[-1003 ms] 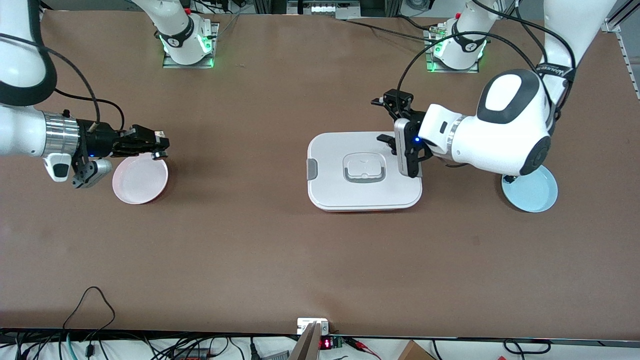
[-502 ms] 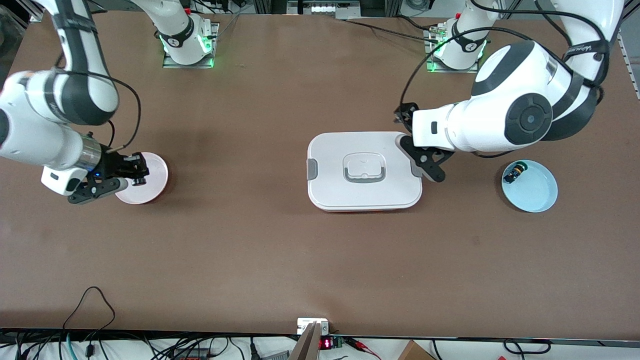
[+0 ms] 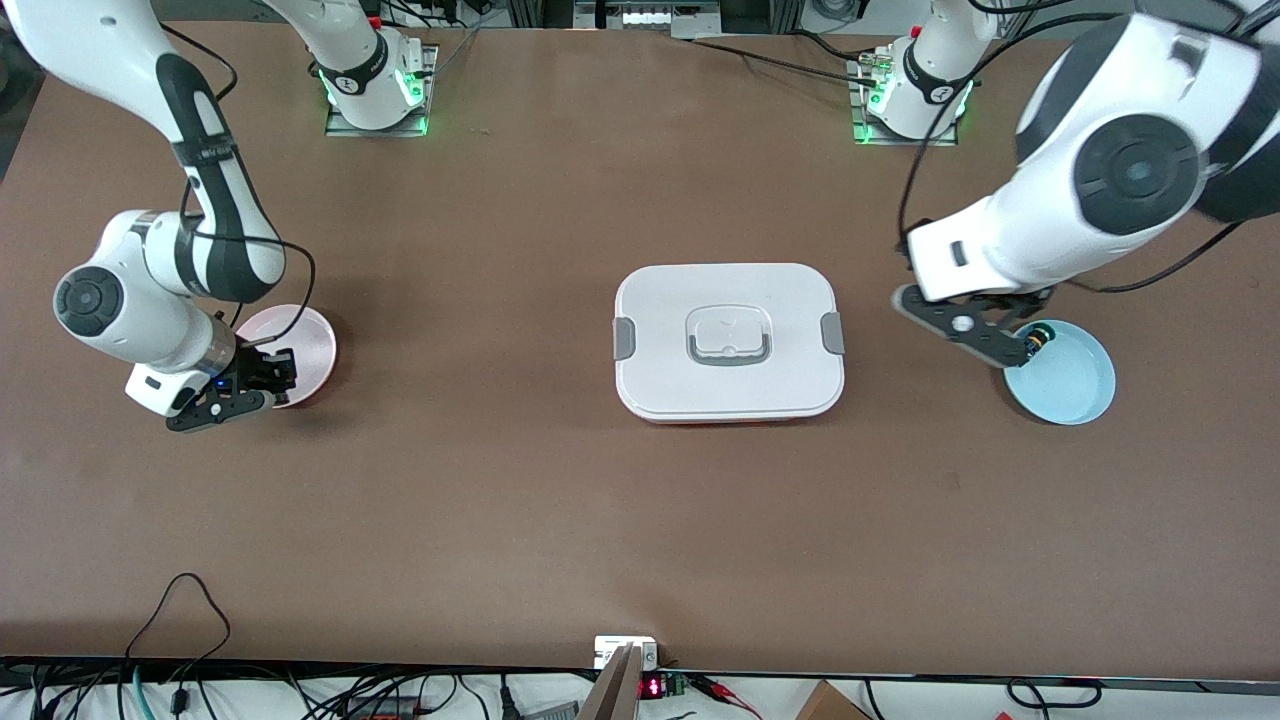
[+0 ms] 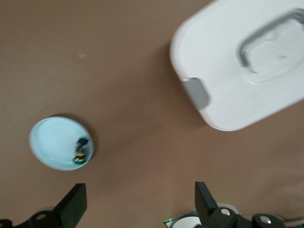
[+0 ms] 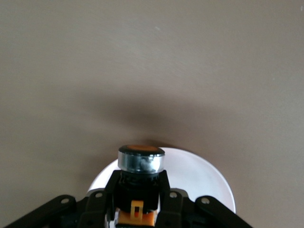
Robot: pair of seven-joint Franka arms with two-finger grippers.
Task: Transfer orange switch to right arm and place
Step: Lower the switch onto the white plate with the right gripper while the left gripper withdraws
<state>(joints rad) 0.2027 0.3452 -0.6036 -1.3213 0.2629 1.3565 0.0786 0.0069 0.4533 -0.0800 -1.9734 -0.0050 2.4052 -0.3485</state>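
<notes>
1. While the right gripper hangs over the rim of the pink plate at the right arm's end of the worktop, its jaws are clamped on the orange switch.
2. Seen in the right wrist view, the switch stands upright between the black fingers, with its silver ring and orange cap uppermost and the pale plate below it.
3. At the left arm's end of the worktop, the left gripper hangs high up to the side of the blue plate, and its jaws stand wide apart with nothing between them.
4. A second small switch lies in the blue plate, close to the rim that is farther from the front camera.
5. A white lidded container with grey side latches and a recessed grey handle sits at the middle of the worktop, between the two plates and well apart from both.
</notes>
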